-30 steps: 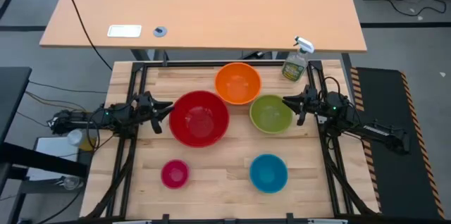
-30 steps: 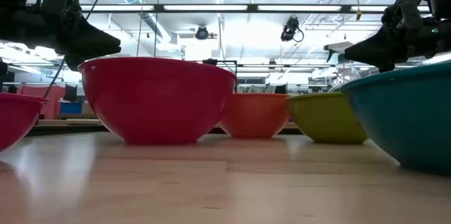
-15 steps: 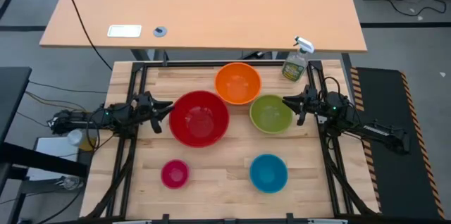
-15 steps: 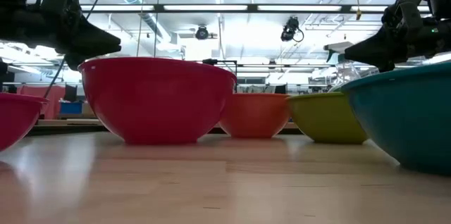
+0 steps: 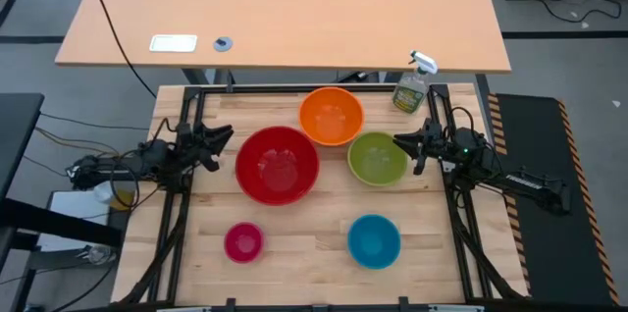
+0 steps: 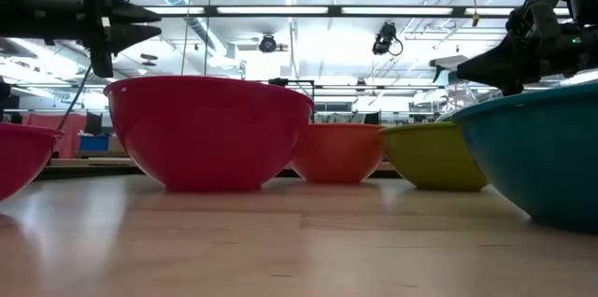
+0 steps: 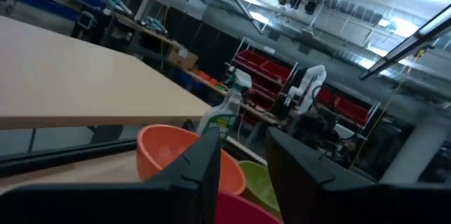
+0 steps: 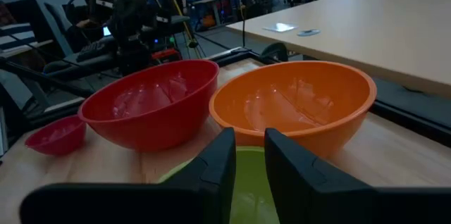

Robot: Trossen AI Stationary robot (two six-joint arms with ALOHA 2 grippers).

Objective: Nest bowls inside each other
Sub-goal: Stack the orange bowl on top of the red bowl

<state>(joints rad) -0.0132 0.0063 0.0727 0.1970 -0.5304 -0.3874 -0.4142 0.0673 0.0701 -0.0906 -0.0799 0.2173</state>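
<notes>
Five bowls stand upright on their bases on the wooden table: the red bowl [image 5: 278, 163] mid-table, the orange bowl [image 5: 331, 116] behind it, the green bowl [image 5: 377, 158] to its right, the blue bowl [image 5: 374, 240] and the small pink bowl [image 5: 243, 241] near the front. My left gripper [image 5: 224, 135] hovers open just left of the red bowl's rim, above rim height [image 6: 149, 28], holding nothing. My right gripper [image 5: 397, 141] hovers open over the green bowl's right rim [image 8: 248, 182], also with nothing in it.
A clear spray bottle [image 5: 412, 84] stands at the table's far right corner, behind my right arm. A black frame [image 5: 294, 89] runs around the table's edges. A larger tan desk [image 5: 285, 13] lies beyond the far edge.
My left gripper has risen and tipped its fingers up from a downward slant to about level, rolling a little. It has drawn slightly back from the red bowl toward the table's far left. The bowls and my right arm have stayed still.
</notes>
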